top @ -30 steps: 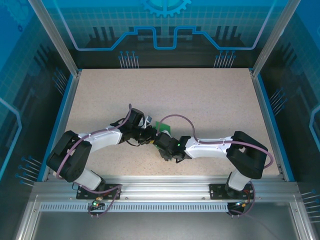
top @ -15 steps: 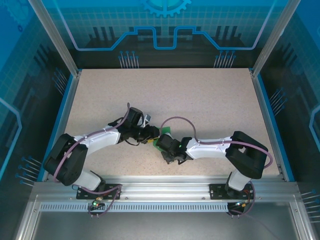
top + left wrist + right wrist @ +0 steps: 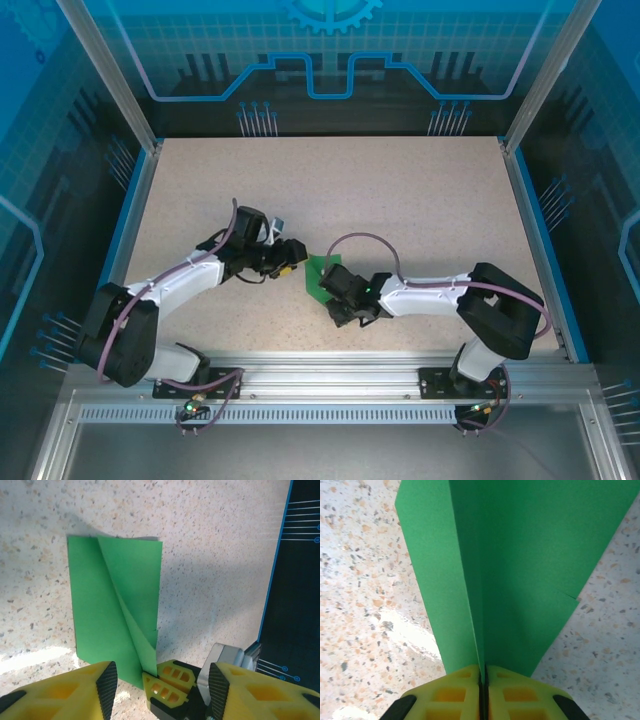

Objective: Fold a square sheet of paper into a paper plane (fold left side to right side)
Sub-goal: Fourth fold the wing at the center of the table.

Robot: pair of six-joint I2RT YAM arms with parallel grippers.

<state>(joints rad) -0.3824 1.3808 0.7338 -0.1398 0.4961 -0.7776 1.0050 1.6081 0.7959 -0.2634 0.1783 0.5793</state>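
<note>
"Two grippers and one scrap of paper. Which step are we at?"

"Mid-fold, I'd say. My right gripper (image 3: 483, 680) is pressed together on the green sheet (image 3: 520, 555), pinching one end of it right where a crease runs straight out from the jaws."

"What shape is the sheet in?"

"From the left wrist camera it's a broad, partly folded sheet with one slanting flap across it. It isn't a pointed dart yet, so I judge there are several folds to go. It reaches away from the right gripper over the table (image 3: 225, 555) and throws a shadow, so I can't tell whether it lies flat or is lifted a little."

"And your other side?"

"My left gripper (image 3: 293, 266) is spread and holds nothing. Its fingers (image 3: 106, 682) hover higher than the right gripper's tip, a little off to one side."

"So what's next?"

"As I read it, the left gripper has to take a free edge away from the right gripper and carry it across, with the pinch as the anchor. The paper is thin, so pulling against that pinch could tear it or skew the crease. I'd go slowly."
</note>
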